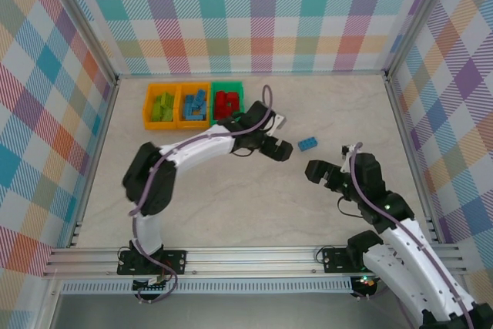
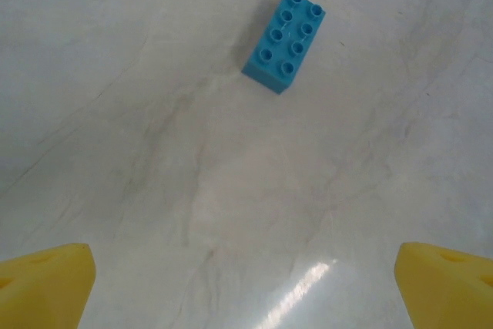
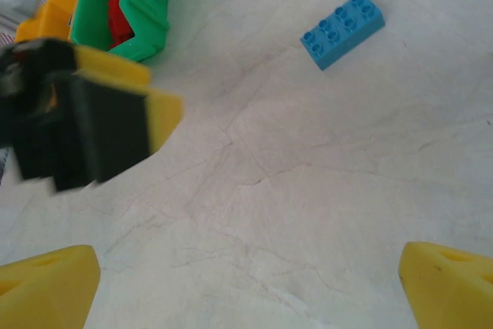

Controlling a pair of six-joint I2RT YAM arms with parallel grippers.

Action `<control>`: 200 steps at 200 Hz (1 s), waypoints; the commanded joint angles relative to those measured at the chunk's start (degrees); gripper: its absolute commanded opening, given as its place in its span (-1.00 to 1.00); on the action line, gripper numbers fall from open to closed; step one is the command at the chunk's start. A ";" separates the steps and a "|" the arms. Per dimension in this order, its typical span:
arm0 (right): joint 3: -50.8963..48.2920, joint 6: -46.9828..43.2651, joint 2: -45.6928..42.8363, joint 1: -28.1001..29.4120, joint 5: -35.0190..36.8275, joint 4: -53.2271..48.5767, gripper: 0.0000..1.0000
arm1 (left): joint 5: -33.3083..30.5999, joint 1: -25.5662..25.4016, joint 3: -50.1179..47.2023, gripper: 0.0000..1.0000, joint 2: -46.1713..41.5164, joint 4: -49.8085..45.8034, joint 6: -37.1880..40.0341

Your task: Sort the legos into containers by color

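Observation:
One light blue lego (image 1: 308,144) lies alone on the pale table, studs up, also seen as the blue lego (image 2: 283,40) and the blue lego (image 3: 343,28). My left gripper (image 1: 282,149) hangs open just left of it, and its yellow fingertips (image 2: 46,283) have bare table between them. My right gripper (image 1: 317,172) stands open a little nearer than the brick, with nothing between its fingertips (image 3: 443,287). At the back left the containers sit in a row: an orange bin (image 1: 147,105) with green legos, an orange bin (image 1: 180,105) with blue legos, and a green bin (image 1: 227,85) with red legos.
The left arm (image 1: 192,148) arcs from its base across the table's left half. In the right wrist view the left gripper (image 3: 85,117) blurs in front of the green bin (image 3: 146,13). Metal frame rails (image 1: 393,113) and checked walls bound the table.

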 commanded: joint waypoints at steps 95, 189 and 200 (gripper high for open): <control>1.80 0.47 -4.29 -0.17 2.12 -10.40 0.99 | 6.03 -2.53 32.00 0.95 29.57 -2.46 12.84; 1.38 0.47 -2.21 -0.18 0.28 -7.39 0.99 | 3.50 -5.13 34.35 -0.27 31.94 -9.51 13.93; 1.35 0.42 -2.01 -0.18 0.20 -7.54 0.99 | 3.92 -5.04 31.70 -0.29 30.43 -8.26 12.80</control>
